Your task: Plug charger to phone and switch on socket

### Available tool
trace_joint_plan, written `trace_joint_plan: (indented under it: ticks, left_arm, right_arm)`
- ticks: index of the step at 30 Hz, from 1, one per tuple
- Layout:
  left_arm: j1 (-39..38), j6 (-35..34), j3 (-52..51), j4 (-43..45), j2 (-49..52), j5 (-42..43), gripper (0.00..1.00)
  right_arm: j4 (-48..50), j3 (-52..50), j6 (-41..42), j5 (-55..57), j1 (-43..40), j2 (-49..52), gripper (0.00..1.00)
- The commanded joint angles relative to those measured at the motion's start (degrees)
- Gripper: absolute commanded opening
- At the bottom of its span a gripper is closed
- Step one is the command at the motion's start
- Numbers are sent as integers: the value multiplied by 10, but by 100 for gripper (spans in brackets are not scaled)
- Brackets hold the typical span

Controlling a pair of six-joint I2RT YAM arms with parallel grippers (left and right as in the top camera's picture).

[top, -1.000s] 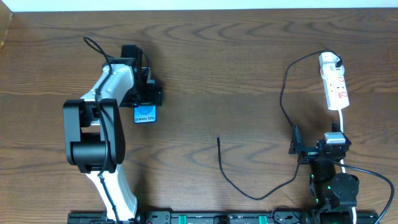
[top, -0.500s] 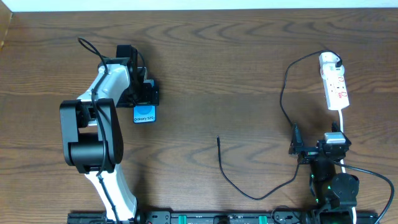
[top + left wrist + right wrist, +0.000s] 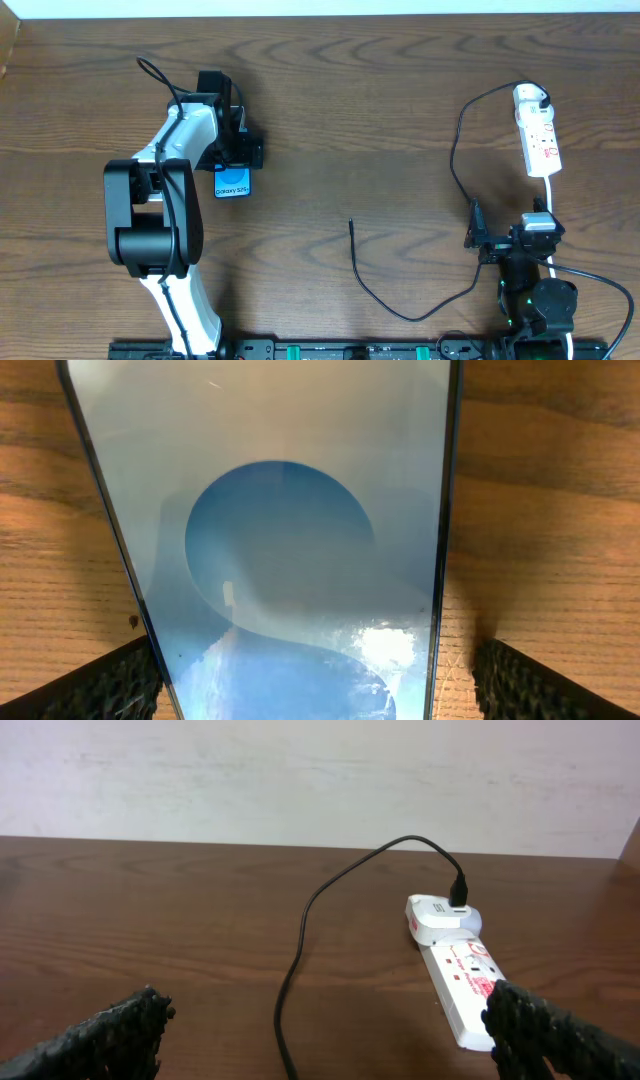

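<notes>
Dark wood table (image 3: 320, 120): carries everything in view.
Phone (image 3: 232, 182): lies flat in the left half of the table, about midway between the far and near edges. Its screen faces up, blue with a darker blob (image 3: 290, 540).
Left gripper (image 3: 237, 160): over the phone, jaws spread wide and grasping nothing. A pad (image 3: 110, 685) stands on each side of the phone. Bare wood shows between the right pad and the phone's edge; whether the left pad touches cannot be told.
Socket (image 3: 540, 145): white strip near the right edge, toward the far right corner, red marks on its face (image 3: 470, 990).
Charger (image 3: 375, 295): thin black cable looping across the right half of the table.
White plug (image 3: 528, 97): sits on the far end of the socket.
Connector tip (image 3: 350, 222): lies loose on the wood near the table's middle, well apart from the phone.
Right gripper (image 3: 330, 1045): near the near right corner, facing the socket, jaws released wide and empty.
</notes>
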Motion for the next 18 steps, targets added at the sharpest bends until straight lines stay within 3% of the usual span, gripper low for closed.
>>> trace_joint_plan:
  ticks: [1, 18]
  left_arm:
    - [-1, -3, -11, 9, 21, 22, 98]
    - [-1, -3, -11, 11, 21, 22, 98]
  right_arm:
    - [-2, -1, 4, 4, 4, -5, 99]
    - [-2, -1, 4, 4, 4, -5, 99]
